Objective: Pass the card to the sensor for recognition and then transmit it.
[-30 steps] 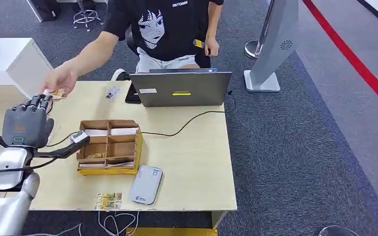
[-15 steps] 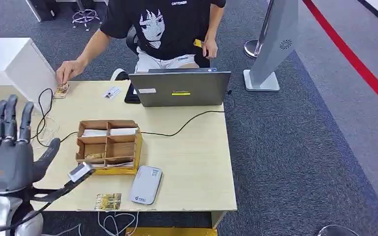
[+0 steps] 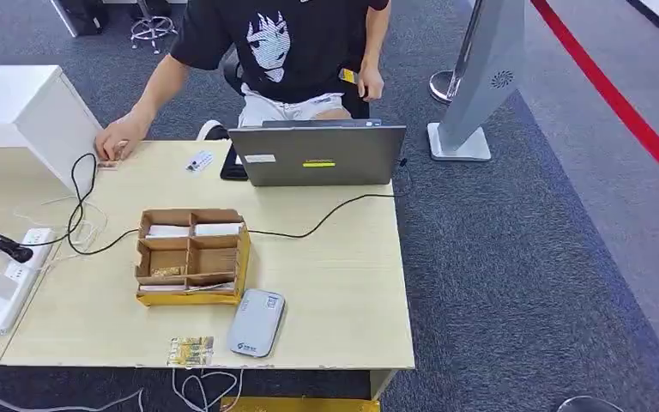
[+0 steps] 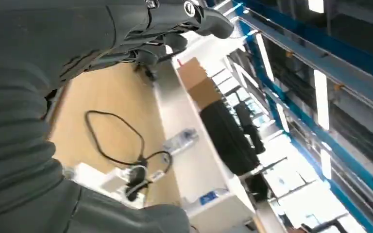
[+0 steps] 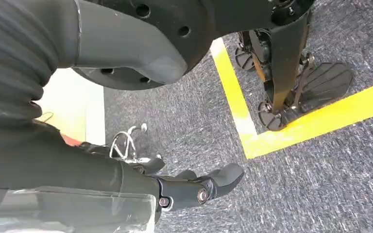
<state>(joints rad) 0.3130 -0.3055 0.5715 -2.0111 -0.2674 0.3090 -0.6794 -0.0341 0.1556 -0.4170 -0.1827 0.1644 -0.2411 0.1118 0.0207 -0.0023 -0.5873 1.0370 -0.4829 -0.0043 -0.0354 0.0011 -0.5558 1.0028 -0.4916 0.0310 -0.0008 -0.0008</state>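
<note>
The card [image 3: 110, 160] now lies at the far left corner of the table [image 3: 335, 283], under the fingers of a seated person's hand [image 3: 118, 137]; a second ago that hand held it above the table. The robot's left hand [image 4: 165, 29], raised over the table half a second ago, has dropped out of the head view; its wrist view shows dark fingers extended, holding nothing. The right hand [image 5: 194, 189] hangs over carpet, fingers extended and empty. The grey sensor [image 3: 255, 322] sits near the table's front edge.

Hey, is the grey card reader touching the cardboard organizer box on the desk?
Touching, or nearly so. In the head view the card reader has its far corner meeting the near yellow edge of the box, with no strip of desk visible between them.
</note>
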